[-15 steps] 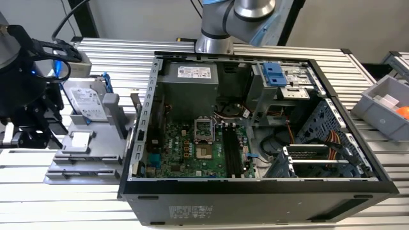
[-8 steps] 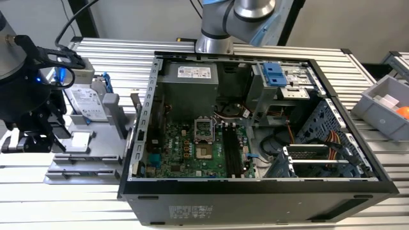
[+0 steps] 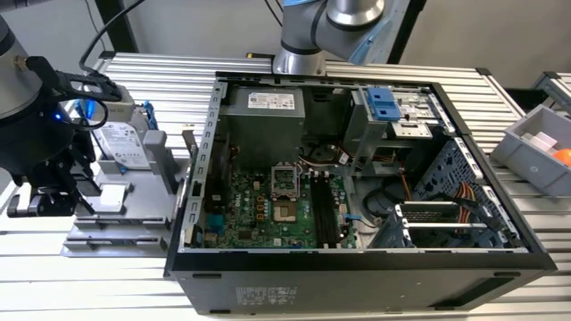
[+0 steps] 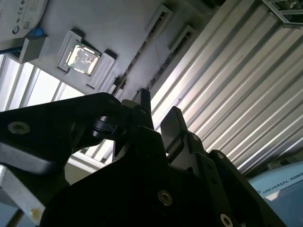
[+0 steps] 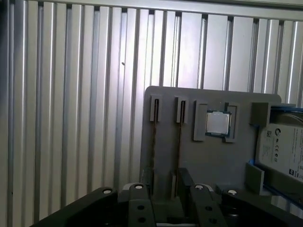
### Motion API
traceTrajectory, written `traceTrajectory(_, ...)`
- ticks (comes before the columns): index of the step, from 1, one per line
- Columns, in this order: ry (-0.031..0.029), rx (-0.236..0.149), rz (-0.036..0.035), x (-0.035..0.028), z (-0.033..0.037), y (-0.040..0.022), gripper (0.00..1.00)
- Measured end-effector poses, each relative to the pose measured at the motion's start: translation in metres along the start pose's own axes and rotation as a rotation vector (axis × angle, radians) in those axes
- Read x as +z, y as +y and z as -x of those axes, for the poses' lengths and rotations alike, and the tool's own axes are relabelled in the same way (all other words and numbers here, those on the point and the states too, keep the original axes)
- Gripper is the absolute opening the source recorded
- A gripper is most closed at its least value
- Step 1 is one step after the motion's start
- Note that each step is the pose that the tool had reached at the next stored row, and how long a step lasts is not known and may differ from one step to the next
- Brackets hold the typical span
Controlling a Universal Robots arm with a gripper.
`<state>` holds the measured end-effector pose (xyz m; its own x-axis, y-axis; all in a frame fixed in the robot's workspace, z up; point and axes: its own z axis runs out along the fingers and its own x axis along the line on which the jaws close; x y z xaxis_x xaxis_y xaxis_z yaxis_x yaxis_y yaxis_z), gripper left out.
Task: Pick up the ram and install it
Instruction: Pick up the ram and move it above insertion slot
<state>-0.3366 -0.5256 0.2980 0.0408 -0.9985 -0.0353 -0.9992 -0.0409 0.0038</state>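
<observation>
Two ram sticks stand on edge in the slots of a grey holder block [image 5: 213,165], seen as thin brown-edged strips: one ram [image 5: 155,137] and a second ram [image 5: 180,137]. My gripper [image 5: 168,182] hangs just above the near end of those slots, and its black fingers [image 4: 144,106] stand fully open with nothing between them. In the exterior view my gripper [image 3: 40,204] is at the left, over the holder block [image 3: 116,231], well away from the open computer case [image 3: 357,267]. The motherboard's long black slots [image 3: 323,210] lie bare inside the case.
The holder also carries a processor chip [image 5: 218,124] and a silver hard drive [image 5: 284,146] in a blue frame. A grey bin [image 3: 535,150] sits at the exterior view's right. Everything rests on a ribbed aluminium table [image 3: 89,287]. An arm base [image 3: 299,60] stands behind the case.
</observation>
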Motion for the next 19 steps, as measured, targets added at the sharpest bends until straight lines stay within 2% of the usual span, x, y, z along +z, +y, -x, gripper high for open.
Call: traceTrajectory(19,0.0009,0.0,0.0003,0.023,-0.0015,-0.0019,1.0)
